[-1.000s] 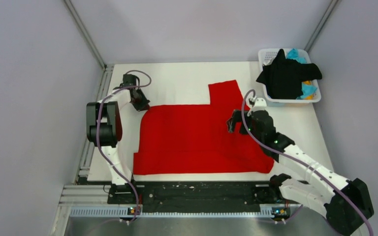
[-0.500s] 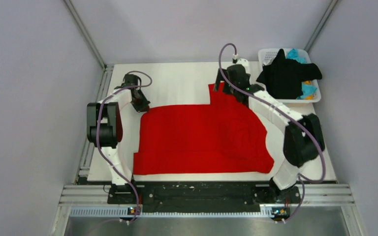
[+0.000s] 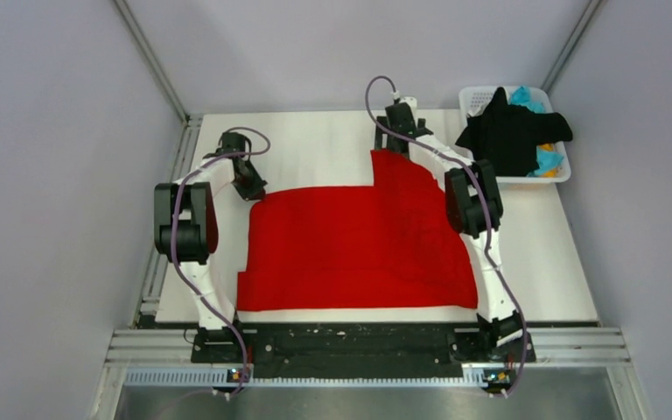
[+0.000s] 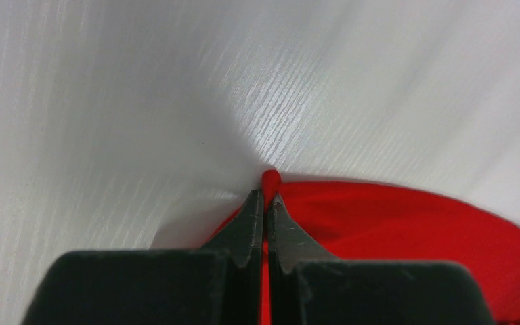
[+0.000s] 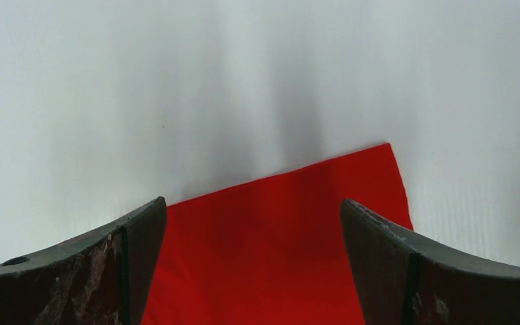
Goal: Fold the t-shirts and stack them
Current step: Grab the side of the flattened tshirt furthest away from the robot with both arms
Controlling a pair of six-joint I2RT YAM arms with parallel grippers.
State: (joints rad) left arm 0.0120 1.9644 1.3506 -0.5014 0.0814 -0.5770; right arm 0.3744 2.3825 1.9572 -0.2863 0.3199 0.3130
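Where the white table (image 3: 315,144) meets grey walls (image 3: 350,52) on three sides, the red t-shirt (image 3: 359,245) lies spread flat. Left hand (image 4: 265,203) is clamped on its left edge; right hand (image 5: 250,206) hangs spread apart over its far corner. A black t-shirt (image 3: 509,136) lies on top of other clothes in the basket (image 3: 472,96).

Setting: a robotics lab test cell. Plain grey partition walls (image 3: 52,175) enclose a white table (image 3: 315,140). Aluminium struts (image 3: 149,57) rise in the upper corners. A slotted metal rail (image 3: 350,376) along the bottom edge carries two cabled arm bases (image 3: 214,337).
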